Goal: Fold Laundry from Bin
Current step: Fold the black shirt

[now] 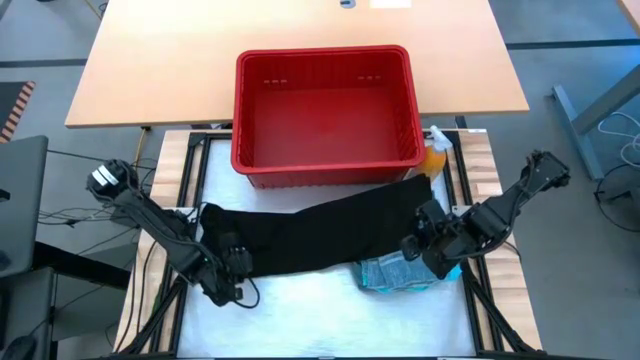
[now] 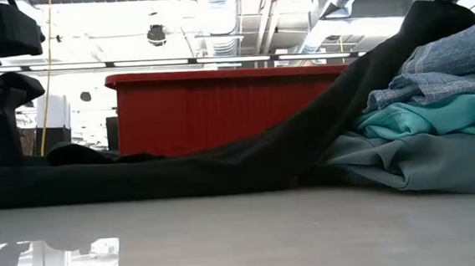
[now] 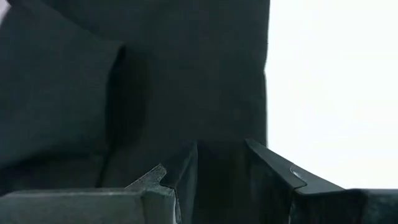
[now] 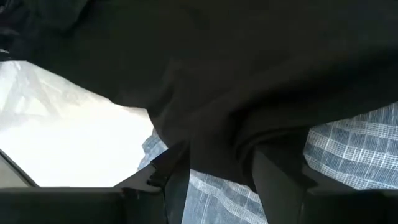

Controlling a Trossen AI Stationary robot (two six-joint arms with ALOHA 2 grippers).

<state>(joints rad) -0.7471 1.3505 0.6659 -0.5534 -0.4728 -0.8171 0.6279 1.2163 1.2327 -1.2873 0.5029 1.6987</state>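
Two dark grippers on one long black soft garment [image 1: 320, 235], stretched across white bench [image 1: 300, 310] just in front of red rectangular plastic bin with slotted sides [image 1: 325, 115]. Left gripper [image 1: 228, 262] at garment's left end; in left wrist view, fingers [image 3: 180, 174] narrowly parted with black cloth pinched between. Right gripper [image 1: 425, 245] at garment's right end, raised above small stack: blue-grey checked cloth [image 2: 450, 59] on top, bright teal piece [image 2: 433, 119] in middle, dull grey-green piece [image 2: 424, 162] at bottom. In right wrist view, fingers [image 4: 177, 180] partly spread, fold of black cloth clamped between, checked cloth visible beneath. Black garment sloping from bench surface up to right gripper in low view. Bin interior bare. Orange spray bottle [image 1: 437, 152] standing beside bin's right front corner.
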